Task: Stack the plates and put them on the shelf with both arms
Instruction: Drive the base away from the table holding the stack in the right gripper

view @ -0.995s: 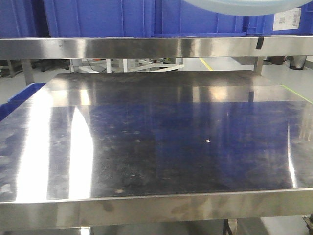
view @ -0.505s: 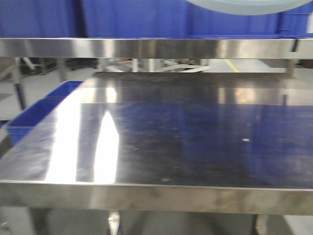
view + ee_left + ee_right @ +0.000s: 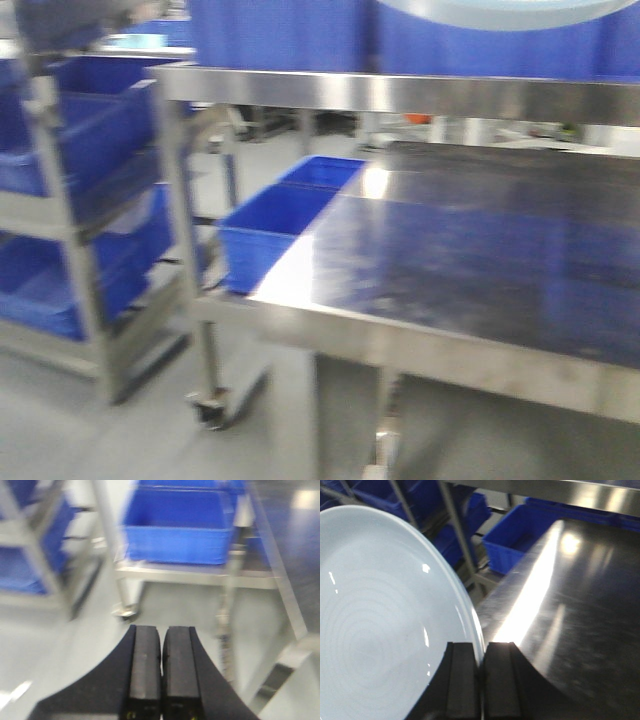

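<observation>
Leftward the front view has swung, bringing a crate rack (image 3: 80, 220) beside the tabletop (image 3: 480, 250), so carry steadily toward the shelf (image 3: 400, 92), plate (image 3: 380, 620) pinched at its rim by the right gripper (image 3: 483, 650), left gripper (image 3: 161, 632) fingers together, empty.

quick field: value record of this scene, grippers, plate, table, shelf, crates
left gripper: shut, empty, above floor
right gripper: shut on plate rim
plate: white, held in the air
table: glossy steel
shelf: steel rail above table
shelf crates: blue, behind the rail
low crate: blue, open, left of table
front view: blurred
</observation>
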Available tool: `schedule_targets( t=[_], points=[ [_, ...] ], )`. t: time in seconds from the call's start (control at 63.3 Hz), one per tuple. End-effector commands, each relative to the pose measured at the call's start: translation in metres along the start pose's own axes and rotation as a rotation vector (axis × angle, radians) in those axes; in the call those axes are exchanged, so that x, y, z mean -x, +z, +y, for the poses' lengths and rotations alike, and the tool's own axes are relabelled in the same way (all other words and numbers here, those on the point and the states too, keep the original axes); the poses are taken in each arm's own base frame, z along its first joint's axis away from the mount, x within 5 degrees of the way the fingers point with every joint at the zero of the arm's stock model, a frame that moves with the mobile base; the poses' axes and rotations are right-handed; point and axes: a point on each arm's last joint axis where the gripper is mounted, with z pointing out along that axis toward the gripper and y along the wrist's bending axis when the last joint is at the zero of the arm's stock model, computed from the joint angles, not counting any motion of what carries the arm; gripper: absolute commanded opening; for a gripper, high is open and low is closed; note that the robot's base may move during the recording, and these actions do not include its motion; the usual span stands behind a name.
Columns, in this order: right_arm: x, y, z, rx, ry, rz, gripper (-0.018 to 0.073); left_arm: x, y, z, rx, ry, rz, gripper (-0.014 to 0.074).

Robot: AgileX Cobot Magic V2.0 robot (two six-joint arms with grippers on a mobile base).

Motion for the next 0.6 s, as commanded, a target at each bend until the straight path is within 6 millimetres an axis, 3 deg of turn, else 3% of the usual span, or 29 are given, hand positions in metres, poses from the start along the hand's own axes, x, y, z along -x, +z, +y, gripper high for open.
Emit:
schedule_targets(
  t=[0.0, 0.584],
  points=[
    [0.0183, -0.0078, 0.0028, 0.009, 0.015, -0.139, 0.0056, 0.0165, -0.0037, 0.0007, 0.007, -0.012, -0.11, 0.0084],
    [0.0182, -0.0078, 0.0028, 0.009, 0.015, -0.138, 0.0056, 0.0165, -0.0037, 0.0007, 0.007, -0.012, -0.11, 0.0084]
  ],
)
